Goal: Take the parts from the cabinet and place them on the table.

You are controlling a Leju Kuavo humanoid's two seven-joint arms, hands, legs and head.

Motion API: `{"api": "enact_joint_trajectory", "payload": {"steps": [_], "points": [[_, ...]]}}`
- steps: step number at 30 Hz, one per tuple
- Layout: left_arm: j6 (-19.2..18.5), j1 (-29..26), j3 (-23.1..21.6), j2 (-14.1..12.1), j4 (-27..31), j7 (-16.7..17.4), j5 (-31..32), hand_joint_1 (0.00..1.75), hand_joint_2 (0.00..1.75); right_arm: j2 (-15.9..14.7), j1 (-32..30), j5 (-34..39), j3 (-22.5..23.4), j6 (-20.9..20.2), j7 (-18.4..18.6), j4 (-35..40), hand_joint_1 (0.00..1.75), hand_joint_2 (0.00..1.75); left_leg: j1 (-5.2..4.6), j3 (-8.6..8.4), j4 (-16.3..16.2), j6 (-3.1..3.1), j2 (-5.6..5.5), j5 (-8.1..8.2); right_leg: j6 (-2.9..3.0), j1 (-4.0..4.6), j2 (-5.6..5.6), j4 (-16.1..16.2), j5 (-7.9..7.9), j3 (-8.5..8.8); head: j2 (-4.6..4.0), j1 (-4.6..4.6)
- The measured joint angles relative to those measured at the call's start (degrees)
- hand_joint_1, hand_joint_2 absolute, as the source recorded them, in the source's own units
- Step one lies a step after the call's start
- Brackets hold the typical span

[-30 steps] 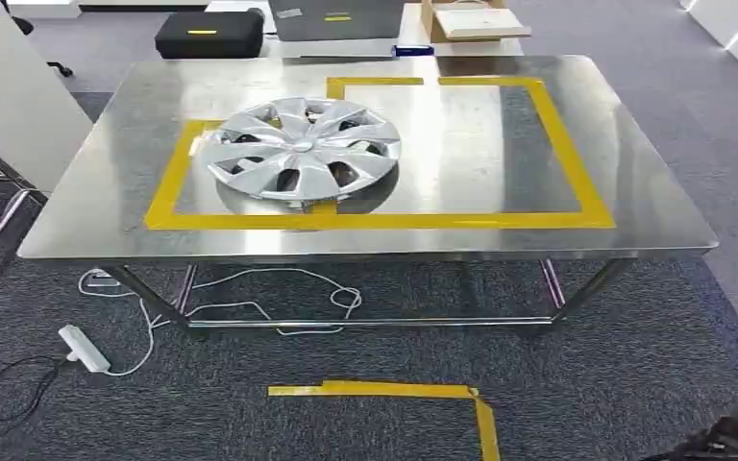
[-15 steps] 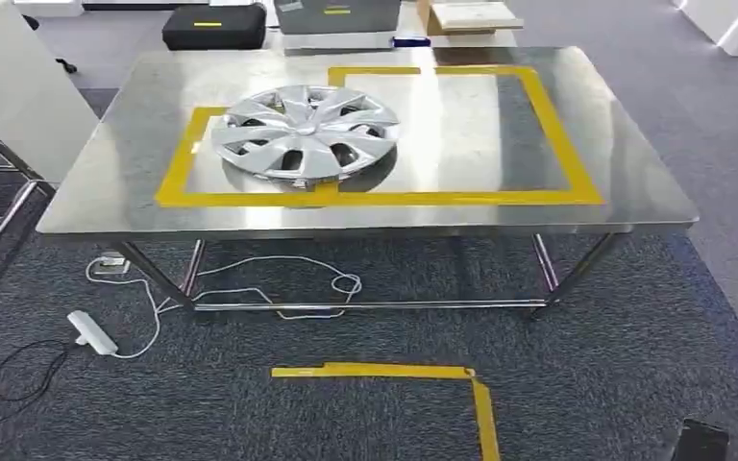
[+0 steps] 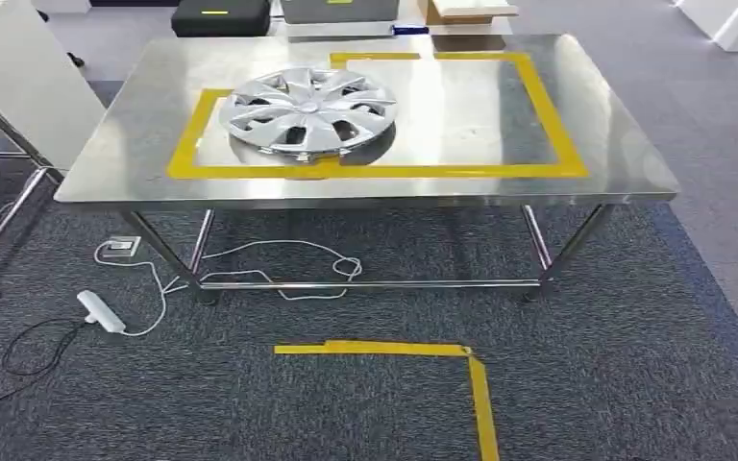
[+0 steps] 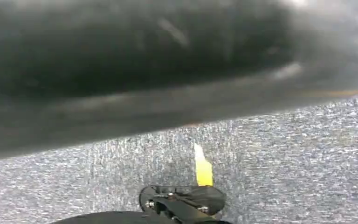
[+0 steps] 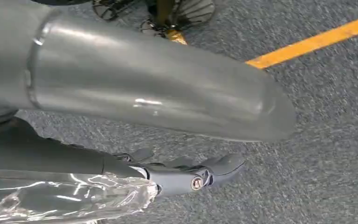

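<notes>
Head: hubcap [image 3: 309,109] on table [image 3: 115,163] — wrist: right hand [image 5: 186,175] empty.

Brushed stainless-steel bench [image 3: 106,154] with dull sheen; glossy silver plastic hubcap [image 3: 309,109] on top; matt yellow tape outline [image 3: 384,172] on steel; coarse blue-grey carpet floor [image 3: 577,365]; smooth white plastic power strip [image 3: 102,312].

Worktop [image 3: 125,163]: bare brushed steel, marked with a yellow tape outline [image 3: 548,115]. Hubcap [image 3: 309,108]: silver-grey, spoked, with dark openings between the spokes. Floor carpet [image 3: 625,355]: dark grey-blue fleck, bearing a yellow tape corner [image 3: 413,351]. Cable [image 3: 279,264] and power strip [image 3: 102,312]: white. Case [image 3: 219,18] beyond the far edge: black with a yellow label.
</notes>
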State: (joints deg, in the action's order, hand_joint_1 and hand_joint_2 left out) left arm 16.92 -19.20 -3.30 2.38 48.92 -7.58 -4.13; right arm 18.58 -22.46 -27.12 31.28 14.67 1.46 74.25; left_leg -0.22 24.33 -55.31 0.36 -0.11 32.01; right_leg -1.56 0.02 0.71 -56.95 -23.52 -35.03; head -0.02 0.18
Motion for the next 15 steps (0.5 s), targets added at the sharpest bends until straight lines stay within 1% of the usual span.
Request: {"api": "enact_joint_trajectory", "payload": {"steps": [1,2,3,4,5,6,7,8,9,10,11,12,13,14,15], "points": [[0.0,-0.2,0.0,0.2,0.0,0.0,0.0,0.00,0.00,0.0,-0.1,0.0,0.0,0.0,0.1,-0.1,0.00,0.00,0.21,0.43,0.2,0.56,0.11,-0.79,-0.38,0.21,-0.09,0.1,0.50,-0.39,0.00,-0.04],[-0.2,-0.1,0.1,0.4,0.0,0.1,0.2,0.00,0.00,0.0,-0.2,0.0,-0.1,-0.7,1.3,-0.3,0.00,0.00,0.44,1.26,0.3,1.12,0.50,-1.49,-0.67,-0.06,-0.35,-0.5,-1.15,-0.80,0.00,-0.33],[-0.5,-0.1,0.3,0.3,0.0,0.2,0.7,0.00,0.00,0.0,-0.5,0.0,-0.1,-2.1,3.5,-0.4,0.00,0.00,0.44,2.08,0.3,1.63,0.55,-2.23,-1.05,-0.13,-0.40,-2.6,-4.98,-1.59,0.00,0.16],[-0.8,-0.1,0.6,0.4,0.0,0.2,1.4,0.00,0.00,0.0,-0.9,0.1,-0.2,-3.5,5.8,-0.5,0.00,0.00,0.41,2.83,0.3,1.88,0.66,-2.87,-1.22,-0.23,-0.43,-6.4,-9.04,-2.81,0.00,0.17],[-1.1,-0.1,1.1,0.5,0.0,0.1,1.9,0.00,0.00,0.0,-1.2,0.4,-0.5,-4.6,7.6,-0.6,0.00,0.00,0.38,3.64,0.3,1.96,0.67,-3.54,-1.42,-0.24,-0.44,-10.4,-12.25,-3.29,0.00,0.22],[-1.4,0.0,1.5,0.7,0.0,0.1,2.4,0.00,0.00,0.0,-1.6,0.7,-0.7,-5.7,8.7,-0.8,0.00,0.00,0.33,4.62,0.2,1.92,0.73,-4.33,-1.52,-0.24,-0.44,-14.3,-14.04,-3.52,0.00,0.26],[-1.7,0.1,1.8,0.8,0.0,0.1,2.9,0.00,0.00,0.0,-1.8,0.9,-1.1,-6.9,9.5,-1.0,0.00,0.00,0.29,5.73,0.2,1.88,0.83,-5.15,-1.61,-0.24,-0.45,-16.7,-13.73,-3.21,0.00,0.22],[-2.0,0.2,2.1,0.9,-0.1,-0.1,3.2,0.00,0.00,0.0,-1.8,0.9,-1.4,-8.1,9.7,-1.3,0.00,0.00,0.25,6.82,0.0,1.74,0.88,-6.00,-1.58,-0.24,-0.45,-17.1,-11.47,-2.04,0.00,0.24],[-2.3,0.4,2.6,1.0,-0.2,-0.5,3.6,0.00,0.00,0.0,-1.8,0.6,-1.4,-9.2,9.5,-1.5,0.00,0.00,0.25,8.05,-0.3,1.59,0.98,-6.73,-1.52,-0.24,-0.45,-15.9,-8.55,-0.03,0.00,0.22],[-2.4,0.7,2.8,1.1,-0.3,-0.7,3.8,0.00,0.00,0.0,-1.7,0.2,-1.4,-9.9,9.2,-1.8,0.00,0.00,0.25,9.19,-0.5,1.42,1.00,-7.38,-1.35,-0.23,-0.45,-13.2,-6.40,2.72,0.00,0.24],[-2.6,0.9,3.1,1.2,-0.5,-0.9,4.0,0.00,0.00,0.0,-1.6,-0.4,-1.4,-10.7,8.8,-2.1,0.00,0.00,0.24,10.21,-0.8,1.20,0.97,-8.09,-1.05,-0.23,-0.47,-8.5,-6.12,6.77,0.00,0.22],[-2.9,1.2,3.4,1.3,-0.6,-1.1,4.3,0.00,0.00,0.0,-1.3,-1.0,-1.4,-11.4,8.2,-2.3,0.00,0.00,0.02,10.67,-1.2,0.88,0.90,-8.64,-0.66,-0.09,-0.52,-1.6,-8.31,12.37,0.00,0.22],[-3.0,1.3,3.6,1.4,-0.7,-1.5,4.6,0.00,0.00,0.0,-0.9,-1.9,-1.4,-11.8,7.3,-2.6,0.00,0.00,-0.10,10.98,-1.4,0.64,0.91,-9.15,-0.29,-0.03,-0.57,4.2,-9.78,15.49,0.00,0.31],[-3.2,1.6,4.0,1.5,-1.0,-1.8,4.9,0.00,0.00,0.0,-0.2,-2.6,-1.2,-12.3,6.4,-3.2,0.00,0.00,-0.11,11.48,-1.4,0.34,1.07,-10.06,-0.01,0.05,-0.64,5.2,-10.66,15.48,0.00,0.28],[-3.5,1.9,4.4,1.6,-1.3,-2.0,5.0,0.00,0.00,0.0,0.2,-3.6,-1.0,-12.8,5.5,-3.8,0.00,0.00,0.05,11.96,-1.2,0.10,1.18,-11.09,0.24,0.29,-0.78,4.3,-10.19,14.41,0.00,0.35]]}}
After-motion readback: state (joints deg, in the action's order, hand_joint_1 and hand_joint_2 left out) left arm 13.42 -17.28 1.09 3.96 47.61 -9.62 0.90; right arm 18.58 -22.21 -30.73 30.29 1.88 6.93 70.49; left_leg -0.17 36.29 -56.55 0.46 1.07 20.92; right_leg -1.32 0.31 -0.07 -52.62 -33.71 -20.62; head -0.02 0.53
